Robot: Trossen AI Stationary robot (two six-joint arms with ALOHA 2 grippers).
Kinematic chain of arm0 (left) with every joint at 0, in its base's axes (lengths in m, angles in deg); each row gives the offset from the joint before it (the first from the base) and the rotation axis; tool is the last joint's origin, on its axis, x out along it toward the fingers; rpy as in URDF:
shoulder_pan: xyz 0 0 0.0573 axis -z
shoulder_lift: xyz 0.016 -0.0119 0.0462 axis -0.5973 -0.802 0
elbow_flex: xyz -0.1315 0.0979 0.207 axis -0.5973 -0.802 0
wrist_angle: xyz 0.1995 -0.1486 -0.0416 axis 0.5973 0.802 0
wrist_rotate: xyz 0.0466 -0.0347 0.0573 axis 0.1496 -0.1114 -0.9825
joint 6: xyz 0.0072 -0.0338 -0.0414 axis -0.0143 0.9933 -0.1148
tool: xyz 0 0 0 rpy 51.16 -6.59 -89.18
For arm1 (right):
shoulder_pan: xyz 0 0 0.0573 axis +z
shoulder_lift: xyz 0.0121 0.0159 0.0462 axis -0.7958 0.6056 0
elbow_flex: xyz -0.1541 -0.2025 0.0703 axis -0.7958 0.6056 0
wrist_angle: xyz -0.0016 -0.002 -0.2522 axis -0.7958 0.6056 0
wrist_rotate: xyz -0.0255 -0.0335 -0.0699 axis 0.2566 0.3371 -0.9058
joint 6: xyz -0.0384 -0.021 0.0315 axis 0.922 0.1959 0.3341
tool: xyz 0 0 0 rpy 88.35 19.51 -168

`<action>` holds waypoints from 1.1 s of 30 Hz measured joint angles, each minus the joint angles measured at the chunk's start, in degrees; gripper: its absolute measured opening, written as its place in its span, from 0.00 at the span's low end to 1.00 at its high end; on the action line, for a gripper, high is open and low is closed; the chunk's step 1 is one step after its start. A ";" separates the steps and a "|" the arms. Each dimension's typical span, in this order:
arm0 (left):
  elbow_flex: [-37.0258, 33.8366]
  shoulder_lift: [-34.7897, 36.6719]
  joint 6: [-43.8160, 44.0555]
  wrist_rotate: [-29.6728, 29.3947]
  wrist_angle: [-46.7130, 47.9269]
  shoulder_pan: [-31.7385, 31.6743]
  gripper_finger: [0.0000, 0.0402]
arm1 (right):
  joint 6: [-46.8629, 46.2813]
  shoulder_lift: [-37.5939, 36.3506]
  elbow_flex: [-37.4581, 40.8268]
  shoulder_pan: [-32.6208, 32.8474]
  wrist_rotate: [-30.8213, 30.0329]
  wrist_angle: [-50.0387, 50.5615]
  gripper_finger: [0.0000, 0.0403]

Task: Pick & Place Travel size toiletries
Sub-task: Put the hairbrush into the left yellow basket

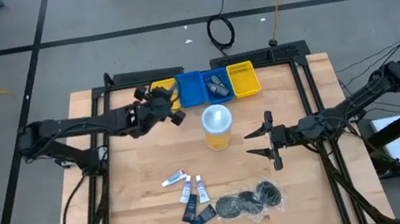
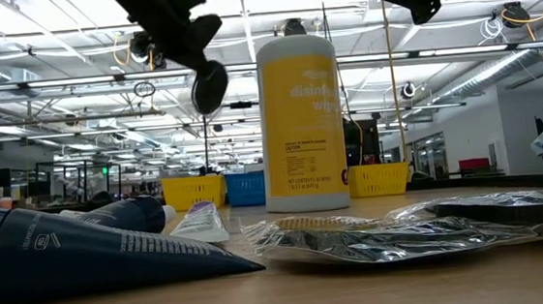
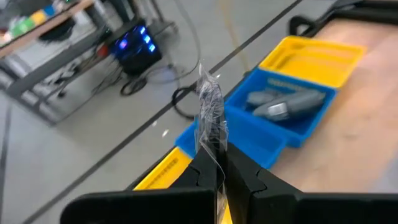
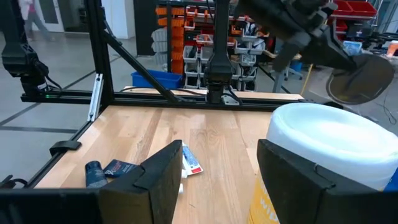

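My left gripper (image 1: pixel 168 109) hangs above the table just in front of the row of bins, shut on a round dark grey packet in clear wrap (image 2: pixel 210 87). The other toiletries lie flat near the table's near edge: small white tubes (image 1: pixel 175 179), dark sachets (image 1: pixel 191 208) and more round dark packets in clear wrap (image 1: pixel 244 202). My right gripper (image 1: pixel 258 142) is open and level, to the right of the yellow cup with a pale lid (image 1: pixel 217 126), touching nothing. My left gripper (image 3: pixel 222 177) pinches the clear-wrapped round packet by its edge (image 3: pixel 214 152) between the two fingers (image 3: pixel 205 177). The packet (image 3: pixel 210 112) sticks out edge-on past the fingertips and is lifted clear of the table; in the low view it hangs below the gripper.
Four bins stand in a row at the far edge: yellow (image 1: pixel 162 87), blue (image 1: pixel 192 89), blue with grey items (image 1: pixel 218 84), yellow (image 1: pixel 244 78). The tall yellow cup stands mid-table between the two arms. Bare wood lies left and right of the toiletries.
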 joint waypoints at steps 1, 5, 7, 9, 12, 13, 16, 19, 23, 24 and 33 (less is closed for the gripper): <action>-0.23 0.00 0.91 -0.03 0.43 -0.75 0.01 | 0.00 0.00 0.00 0.00 0.00 0.00 0.50; -3.78 0.00 1.43 0.06 -1.21 -3.72 0.00 | 0.00 0.01 0.00 0.00 0.00 0.00 0.50; -6.30 0.00 1.80 0.85 -3.29 -5.58 0.00 | 0.00 0.02 0.00 0.00 0.00 0.00 0.50; -9.54 0.00 1.83 2.23 -7.28 -7.44 0.00 | 0.00 0.02 0.00 0.00 0.00 0.00 0.50; -13.44 -0.07 1.61 2.97 -13.37 -9.70 0.00 | 0.07 0.02 0.00 0.00 0.00 -0.02 0.50; -14.11 -0.07 1.32 3.00 -14.91 -10.29 0.00 | 0.07 0.02 0.00 0.00 -0.02 -0.02 0.50; -15.73 -0.35 0.28 3.17 -18.08 -12.12 0.00 | 0.09 0.02 0.00 0.00 -0.02 -0.02 0.50; -16.28 -2.05 0.15 3.68 -18.34 -13.83 0.00 | 0.18 0.02 0.00 0.00 -0.03 -0.02 0.50; -16.25 -4.85 0.05 5.84 -20.97 -15.41 0.00 | 0.23 0.02 0.00 0.00 -0.04 -0.04 0.49; -16.26 -5.63 0.04 5.77 -21.21 -15.61 0.00 | 0.23 0.02 0.00 0.00 -0.04 -0.04 0.49; -16.26 -12.26 0.75 4.99 -23.03 -17.12 0.01 | 0.23 0.02 0.00 0.00 -0.06 -0.04 0.49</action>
